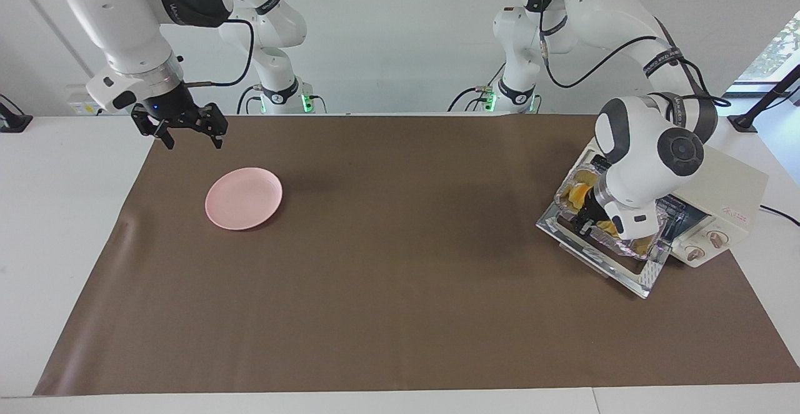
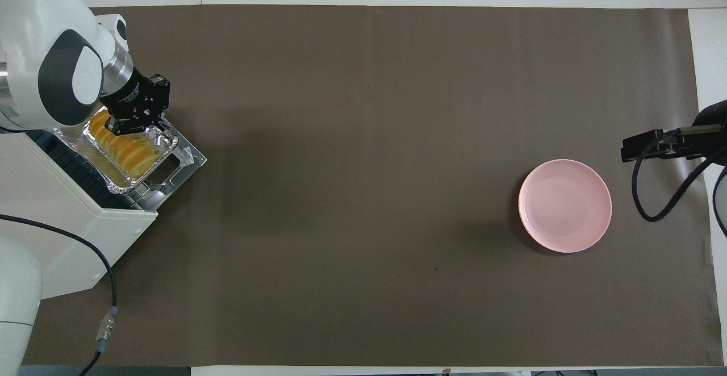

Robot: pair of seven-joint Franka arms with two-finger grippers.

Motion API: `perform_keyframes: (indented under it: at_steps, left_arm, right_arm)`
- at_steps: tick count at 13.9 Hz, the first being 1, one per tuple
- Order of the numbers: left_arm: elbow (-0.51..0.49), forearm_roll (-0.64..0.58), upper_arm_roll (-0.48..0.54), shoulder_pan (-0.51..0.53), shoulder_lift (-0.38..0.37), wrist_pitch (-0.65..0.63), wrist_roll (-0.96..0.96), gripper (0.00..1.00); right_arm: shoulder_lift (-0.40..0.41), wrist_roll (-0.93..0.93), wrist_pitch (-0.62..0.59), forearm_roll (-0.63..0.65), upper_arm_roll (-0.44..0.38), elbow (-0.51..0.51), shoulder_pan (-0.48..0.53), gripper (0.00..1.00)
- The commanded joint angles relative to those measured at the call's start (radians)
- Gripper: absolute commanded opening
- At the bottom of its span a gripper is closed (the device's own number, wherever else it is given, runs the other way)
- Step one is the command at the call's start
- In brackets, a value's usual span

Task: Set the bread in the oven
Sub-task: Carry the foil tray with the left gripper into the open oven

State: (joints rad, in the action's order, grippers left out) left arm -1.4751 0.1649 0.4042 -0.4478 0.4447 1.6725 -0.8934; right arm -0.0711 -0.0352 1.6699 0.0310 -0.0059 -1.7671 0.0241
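The golden ridged bread (image 2: 126,151) lies in a silver foil tray (image 2: 166,141), also seen in the facing view as bread (image 1: 575,195) in the tray (image 1: 632,250). My left gripper (image 2: 134,127) (image 1: 588,224) is shut on the tray's rim. The tray sits partly inside the mouth of the cream-white oven (image 2: 74,217) (image 1: 731,182), over its lowered glass door (image 1: 600,257) (image 2: 184,164). My right gripper (image 1: 187,134) hangs open and waits over the table edge at the right arm's end, farther from the robots than the plate; in the overhead view only part of it (image 2: 644,144) shows.
A round pink plate (image 1: 244,197) (image 2: 565,205) lies on the brown mat (image 1: 400,276) toward the right arm's end. The oven's lowered door sticks out onto the mat. A black cable (image 2: 111,285) runs from the oven off to the side.
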Motion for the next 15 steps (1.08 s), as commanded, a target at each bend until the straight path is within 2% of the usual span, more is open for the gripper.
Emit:
perform_keyframes:
  at_steps: [1, 4, 15]
  left_arm:
    - [-0.083, 0.002, 0.008, 0.000, -0.050, 0.042, 0.016, 0.00]
    - [-0.105, -0.060, 0.008, -0.002, -0.057, 0.049, 0.040, 0.00]
    - [-0.131, -0.068, 0.012, 0.051, -0.063, 0.102, 0.090, 0.00]
  right_arm:
    - [-0.016, 0.006, -0.013, 0.009, 0.007, -0.011, 0.010, 1.00]
    - [-0.016, 0.006, -0.013, 0.009, 0.007, -0.011, 0.010, 1.00]
    - [-0.016, 0.006, -0.013, 0.009, 0.007, -0.011, 0.010, 1.00]
